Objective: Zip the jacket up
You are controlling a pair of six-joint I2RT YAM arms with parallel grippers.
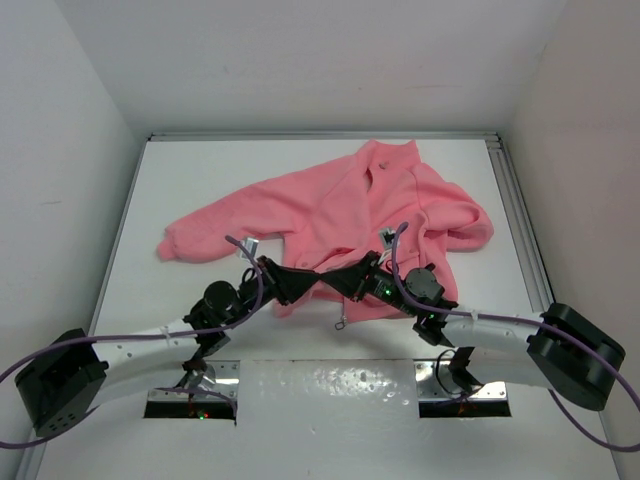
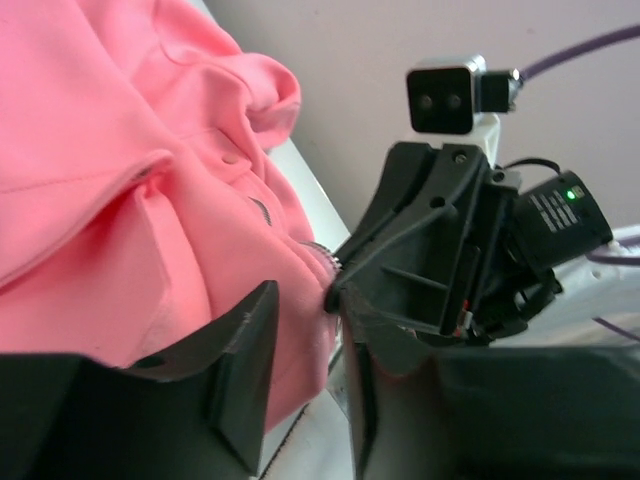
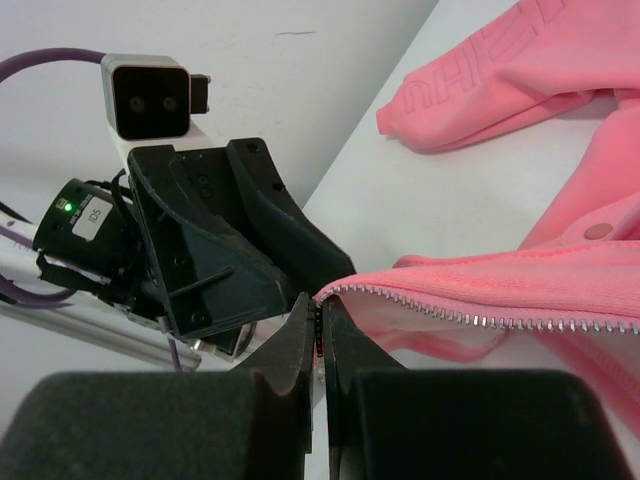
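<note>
Right end effector [image 3: 318,315] was clamped on the six-o'clock zipper end [image 3: 345,288] of the salmon-pink fleece jacket [image 1: 330,205]; left end effector [image 2: 305,305] was held parted, so the hem could be grasped.

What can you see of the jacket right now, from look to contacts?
The jacket is salmon-pink fleece, lying crumpled on the white table, collar at the far side, one sleeve stretched left, the other bunched right. Its front is unzipped near the hem; a row of metal zipper teeth and a snap show. The right hand is shut on the near end of the zipper edge; the left hand stands open around the hem beside it.
</note>
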